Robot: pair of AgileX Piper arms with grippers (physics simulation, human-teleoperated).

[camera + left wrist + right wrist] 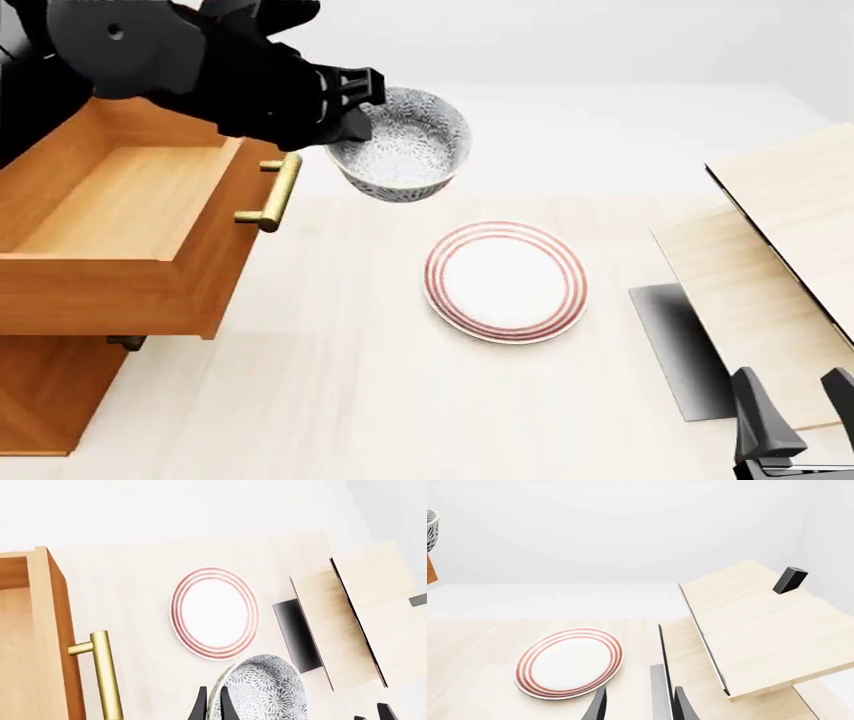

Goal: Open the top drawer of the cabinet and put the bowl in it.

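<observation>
1. Left gripper (350,105): clamped on the rim of the bowl (400,143). In the left wrist view one dark finger (199,706) lies outside the rim and the other inside it, so the wall of the bowl is pinched between them.
2. Bowl is held in the air, clear of the table (347,380). It hangs just beside the brass handle (276,194) of the top drawer (114,240), toward the plate side, not over the drawer box. Mouth faces up and tips a little toward the camera in the front view; speckled interior visible. Round, so no long axis to record.
3. Top drawer is pulled well out of the cabinet (47,395); inside bare wood. Its handle bar runs front to back in the front view.
4. Right gripper (790,405): low at the near right corner of the front view, fingers apart, nothing between them. In the right wrist view the dark edge of a panel shows in the gap between the fingertips; contact cannot be told.
5. Plate (506,281) with red rings lies flat on the table, between the cabinet and the pale wood structure (774,260), well apart from the bowl.
6. No writing, brand or label readable on any item.
</observation>
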